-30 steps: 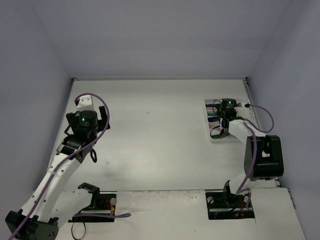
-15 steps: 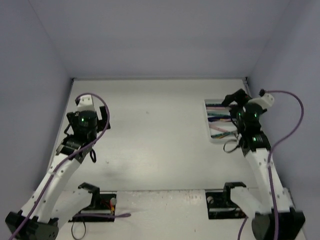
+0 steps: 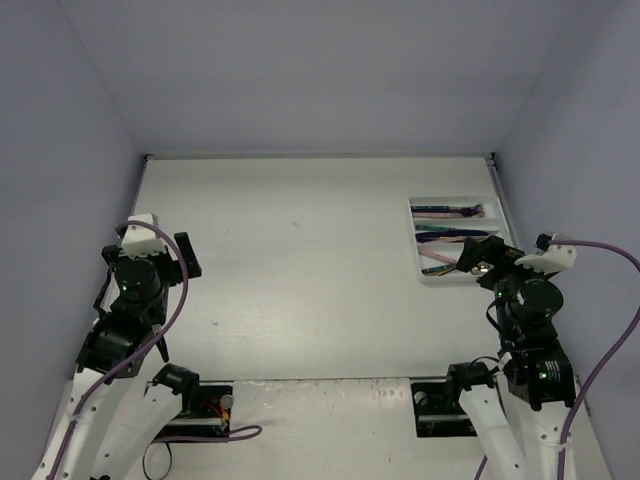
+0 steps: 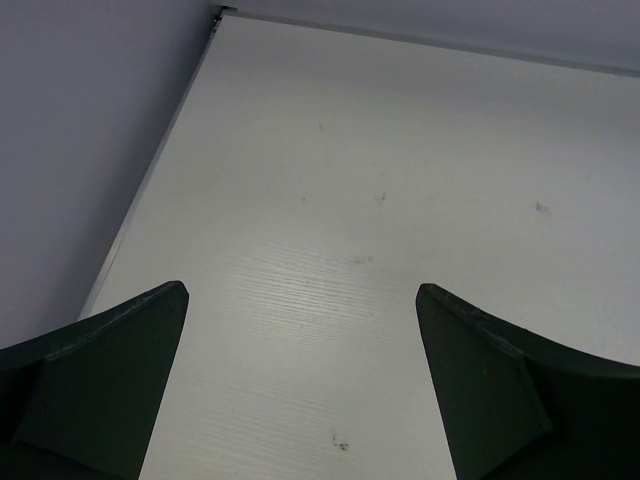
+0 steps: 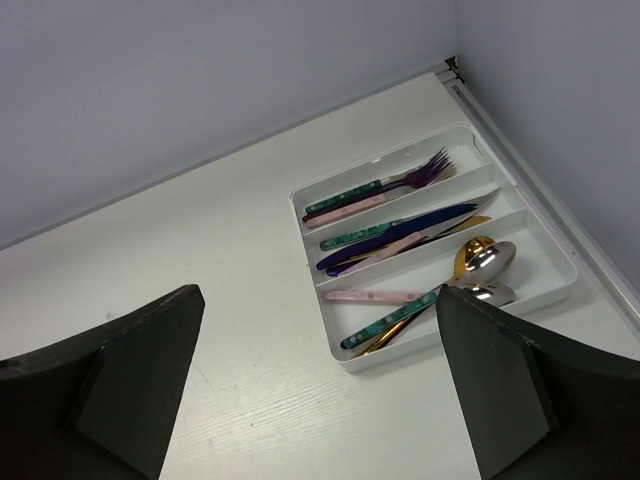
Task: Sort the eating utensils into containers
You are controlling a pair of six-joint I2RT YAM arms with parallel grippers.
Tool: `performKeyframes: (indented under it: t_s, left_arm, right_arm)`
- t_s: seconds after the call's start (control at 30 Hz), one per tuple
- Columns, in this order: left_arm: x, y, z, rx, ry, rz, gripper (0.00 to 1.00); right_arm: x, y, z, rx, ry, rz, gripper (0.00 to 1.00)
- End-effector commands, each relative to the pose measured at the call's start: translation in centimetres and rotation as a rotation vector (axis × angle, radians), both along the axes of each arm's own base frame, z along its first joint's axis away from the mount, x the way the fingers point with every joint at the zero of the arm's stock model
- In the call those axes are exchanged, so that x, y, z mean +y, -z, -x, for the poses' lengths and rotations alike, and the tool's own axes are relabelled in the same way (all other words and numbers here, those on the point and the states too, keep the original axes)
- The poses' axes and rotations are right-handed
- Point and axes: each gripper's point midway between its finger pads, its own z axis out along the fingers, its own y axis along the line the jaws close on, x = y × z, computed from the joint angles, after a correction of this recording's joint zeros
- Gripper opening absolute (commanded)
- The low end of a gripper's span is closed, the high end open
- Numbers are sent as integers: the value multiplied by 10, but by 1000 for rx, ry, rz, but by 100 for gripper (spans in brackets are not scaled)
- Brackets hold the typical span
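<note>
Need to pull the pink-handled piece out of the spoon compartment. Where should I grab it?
Probably the pink handle near its free end, with the right hand coming straight down and closing across it. There it lies flat and clear of the other handles. The spoon bowls crowd the opposite end, and the tray walls block a side approach.

A: White rectangular plastic tray [image 5: 540,272]: smooth, slight sheen. Gold and silver metal spoons [image 5: 487,260]: polished, mirror-glossy.
B: White tabletop [image 4: 330,300]: matt, faint wood-grain texture, a few scuffs.

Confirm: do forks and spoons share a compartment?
No, forks lie in the far compartment of the tray, spoons in the near one.
</note>
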Motion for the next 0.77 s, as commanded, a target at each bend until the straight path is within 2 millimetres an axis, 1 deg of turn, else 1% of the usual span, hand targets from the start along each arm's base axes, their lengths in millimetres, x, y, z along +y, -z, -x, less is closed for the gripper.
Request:
performKeyframes:
  t_s: [0.0,0.1,0.27,0.4,0.73]
  left_arm:
    - [5,-2,5,-10,-2,-28,97]
    - [7,1,11,-15,-4,-26,97]
    - [9,10,18,-11,-7,-19,97]
    - [12,20,17,-15,-24,-22,97]
    - [14,21,16,-11,-42,-22,97]
  right_arm:
    - [1,-10,13,-55,-22,37,100]
    - [2,-15,19,-84,-30,37,100]
    - [6,-16,19,-90,-53,45,100]
    - [6,-11,18,-84,-53,42,100]
    - [7,-9,18,-79,-51,40,98]
